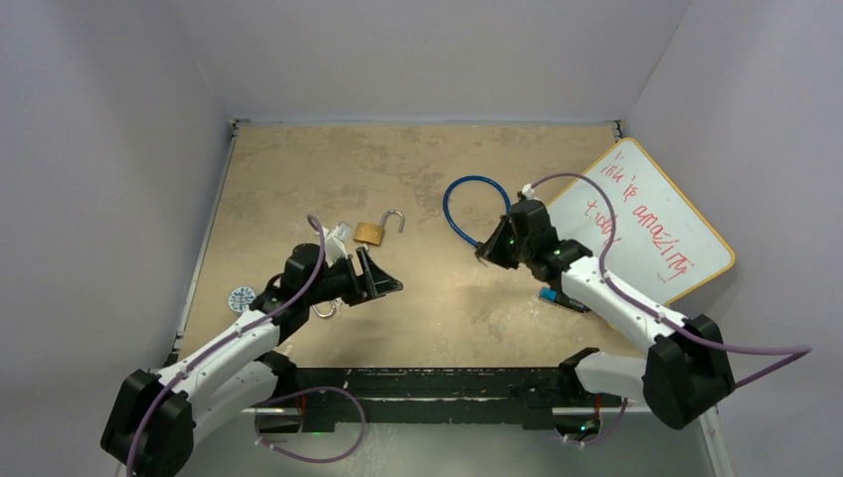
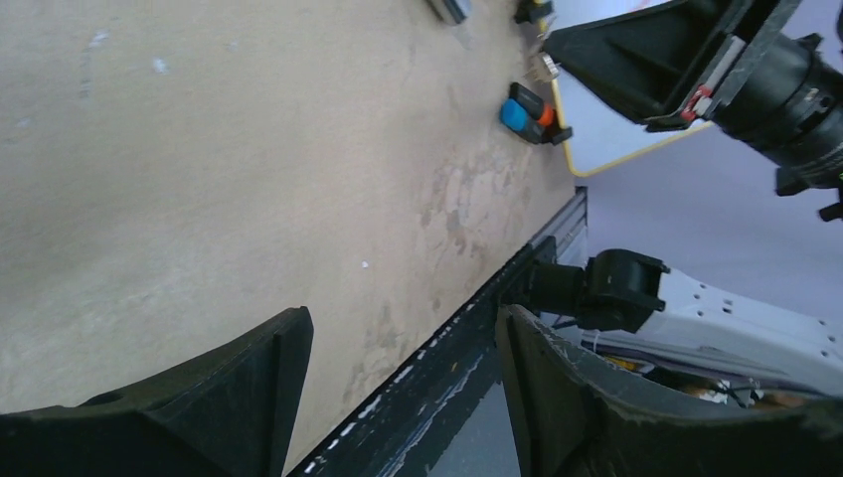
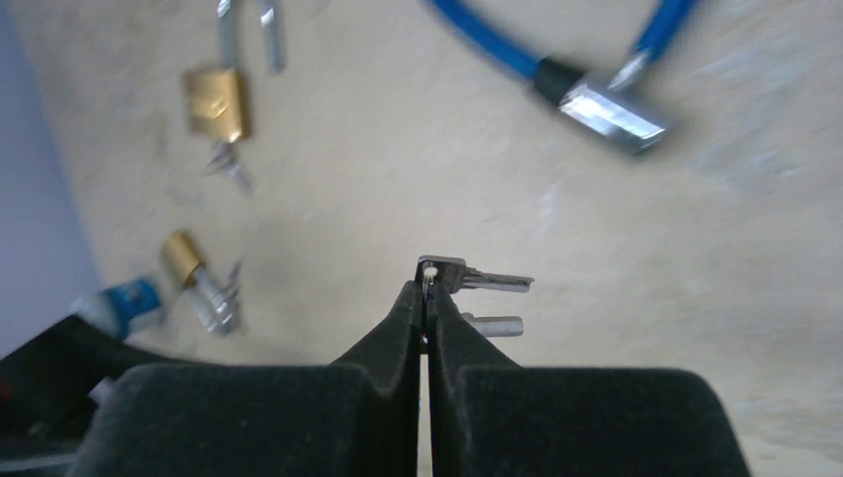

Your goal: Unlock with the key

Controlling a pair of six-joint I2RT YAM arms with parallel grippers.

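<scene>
Gripping the key [image 3: 467, 278] in the closed right gripper [image 3: 425, 293] over the worktop's [image 1: 298, 169] middle; holding the left gripper [image 2: 403, 328] open, empty, just short of the brass padlock [image 1: 370, 234] left of centre

Gold padlock [image 3: 217, 104], silver key [image 3: 477, 278] (blue cable [image 3: 492, 42])

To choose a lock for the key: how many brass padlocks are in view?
2. The open brass padlock lies left of centre; a second brass padlock lies beside the left arm, partly hidden from above.
</scene>
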